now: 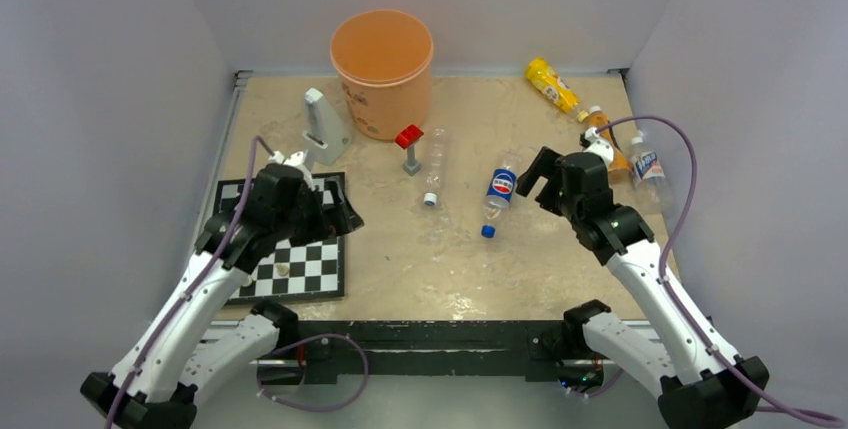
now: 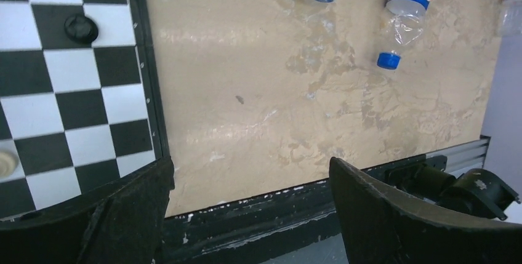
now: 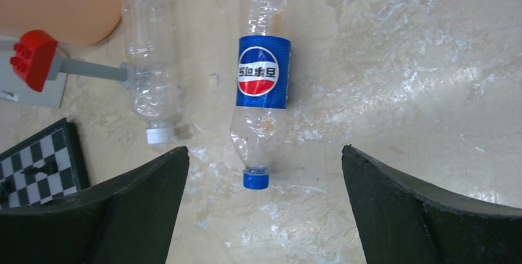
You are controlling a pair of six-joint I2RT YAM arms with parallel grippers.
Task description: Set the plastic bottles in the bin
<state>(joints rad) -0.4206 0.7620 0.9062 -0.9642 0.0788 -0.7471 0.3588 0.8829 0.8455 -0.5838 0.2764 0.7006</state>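
Note:
An orange bin (image 1: pixel 382 69) stands at the back centre. A Pepsi bottle (image 1: pixel 497 197) with a blue cap lies mid-table, also in the right wrist view (image 3: pixel 261 92) and the left wrist view (image 2: pixel 409 5). Left of it lies a clear bottle (image 1: pixel 433 171) with a white cap (image 3: pixel 151 92). A yellow bottle (image 1: pixel 552 86), an orange bottle (image 1: pixel 606 144) and a blue-labelled bottle (image 1: pixel 650 171) lie at the back right. My right gripper (image 1: pixel 537 177) hovers open just right of the Pepsi bottle. My left gripper (image 1: pixel 340 211) is open and empty (image 2: pixel 251 162).
A chessboard (image 1: pixel 290 249) lies at the near left under my left arm, with a dark piece (image 2: pixel 81 28) on it. A grey wedge-shaped object (image 1: pixel 325 127) and a red block on a grey post (image 1: pixel 410 139) stand close to the bin. Walls enclose three sides.

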